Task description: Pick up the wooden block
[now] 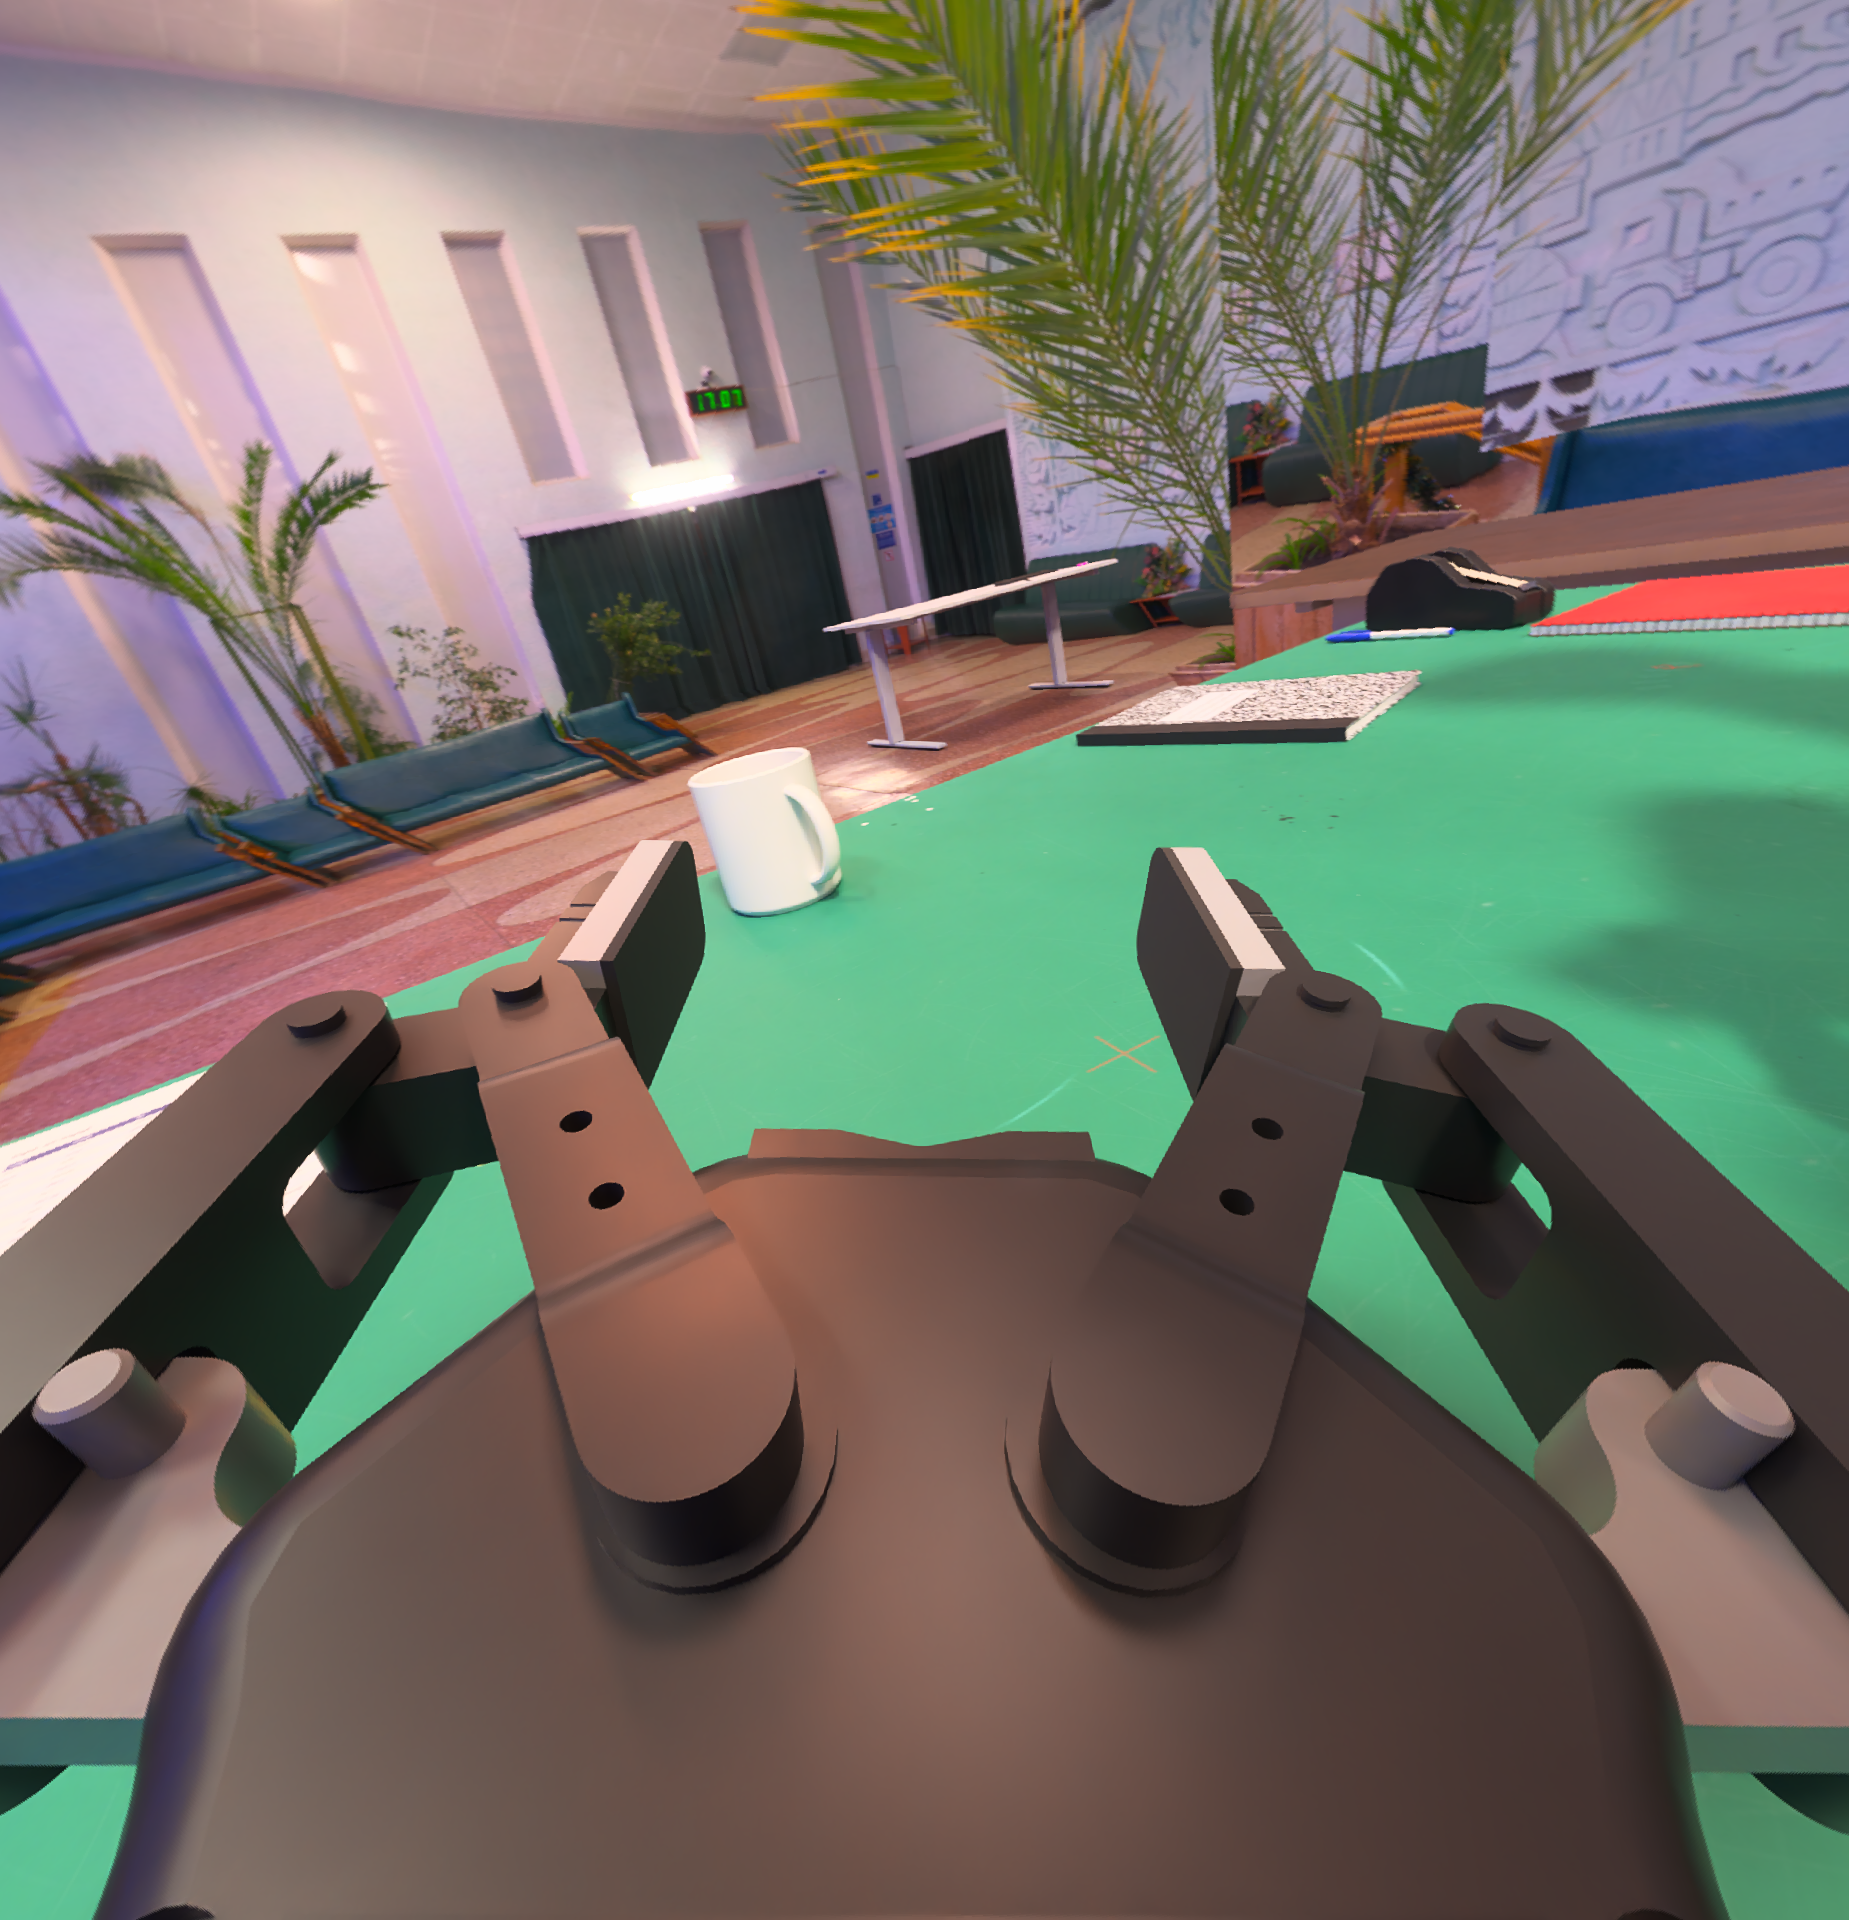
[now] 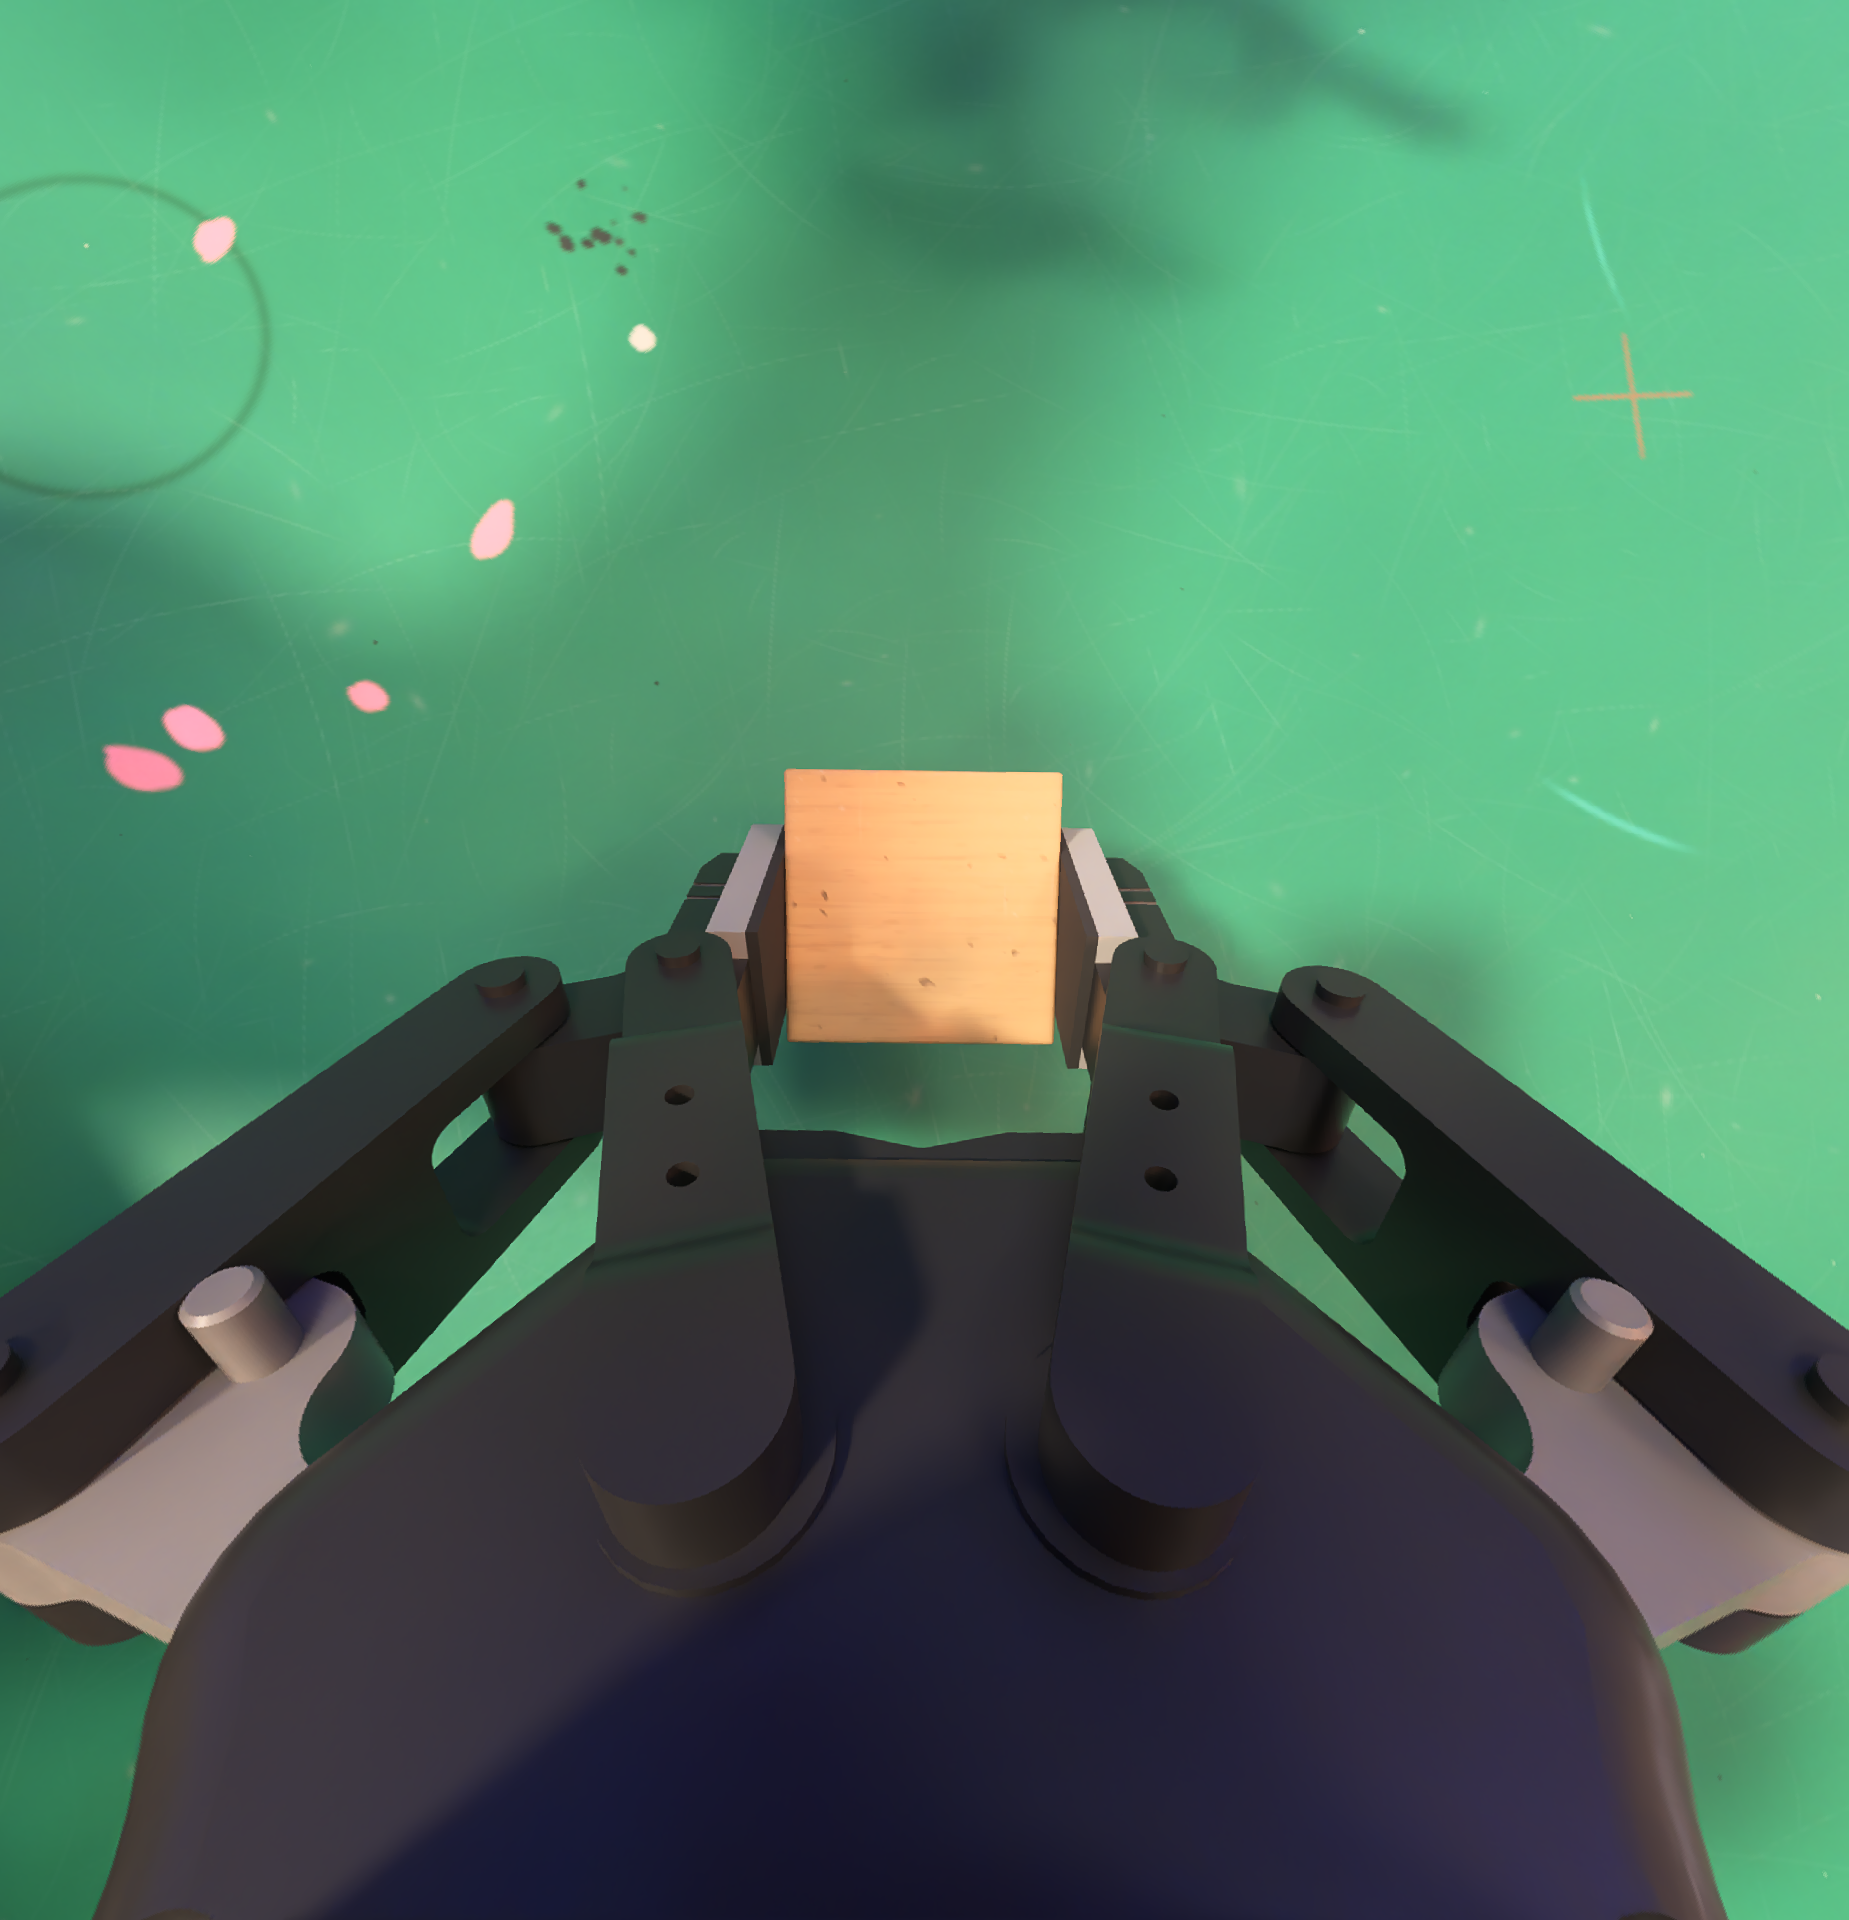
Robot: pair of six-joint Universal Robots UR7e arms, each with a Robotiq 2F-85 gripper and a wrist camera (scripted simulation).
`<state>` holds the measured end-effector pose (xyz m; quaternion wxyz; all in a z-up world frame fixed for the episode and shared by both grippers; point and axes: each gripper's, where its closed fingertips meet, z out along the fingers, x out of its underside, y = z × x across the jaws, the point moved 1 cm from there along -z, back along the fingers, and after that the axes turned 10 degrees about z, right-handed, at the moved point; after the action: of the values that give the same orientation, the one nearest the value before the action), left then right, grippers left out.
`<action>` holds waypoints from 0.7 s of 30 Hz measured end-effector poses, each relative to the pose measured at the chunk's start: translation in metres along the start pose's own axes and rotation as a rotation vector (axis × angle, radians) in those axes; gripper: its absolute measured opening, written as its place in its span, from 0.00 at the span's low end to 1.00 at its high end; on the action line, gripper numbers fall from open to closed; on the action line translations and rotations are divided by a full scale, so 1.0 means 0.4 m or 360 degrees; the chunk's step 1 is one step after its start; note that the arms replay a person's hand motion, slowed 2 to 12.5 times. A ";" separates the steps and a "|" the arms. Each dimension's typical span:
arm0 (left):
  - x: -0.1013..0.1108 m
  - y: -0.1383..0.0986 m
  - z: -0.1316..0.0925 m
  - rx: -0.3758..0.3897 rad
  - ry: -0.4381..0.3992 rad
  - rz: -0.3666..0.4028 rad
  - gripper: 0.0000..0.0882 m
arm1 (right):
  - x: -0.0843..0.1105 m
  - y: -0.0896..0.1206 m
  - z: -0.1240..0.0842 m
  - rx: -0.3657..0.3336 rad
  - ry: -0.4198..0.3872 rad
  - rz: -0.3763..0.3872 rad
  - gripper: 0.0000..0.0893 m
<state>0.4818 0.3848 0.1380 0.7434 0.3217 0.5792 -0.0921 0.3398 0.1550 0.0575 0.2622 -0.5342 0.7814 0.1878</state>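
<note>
The right gripper (image 2: 922, 925) holds the wooden block (image 2: 922, 906) between its fingers (image 2: 756, 935), which press on both sides of it. The block sits at the centre of the right wrist view, above the green bench (image 2: 1315, 623). Pink petals (image 2: 143, 767) lie on the bench at 10 o'clock from the block.

The left gripper (image 1: 920, 935) has its fingers (image 1: 645, 935) spread wide apart with nothing between them. A white mug (image 1: 766, 829) stands at 11 o'clock from it, near the bench edge. A speckled notebook (image 1: 1258, 707) lies at 1 o'clock, farther away.
</note>
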 end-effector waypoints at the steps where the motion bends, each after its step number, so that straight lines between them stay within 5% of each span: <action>1: -0.004 -0.008 0.002 0.0019 -0.0001 0.0008 0.84 | 0.003 -0.005 -0.004 0.0007 -0.0010 0.0013 0.47; 21: -0.040 -0.223 0.027 0.0559 0.0105 0.0211 0.91 | 0.089 -0.099 -0.072 0.0168 -0.0061 0.0215 0.47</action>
<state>0.4399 0.3054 0.1208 0.6609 0.4867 0.5558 -0.1320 0.3604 0.0981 0.0582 0.2917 -0.4620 0.8193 0.1739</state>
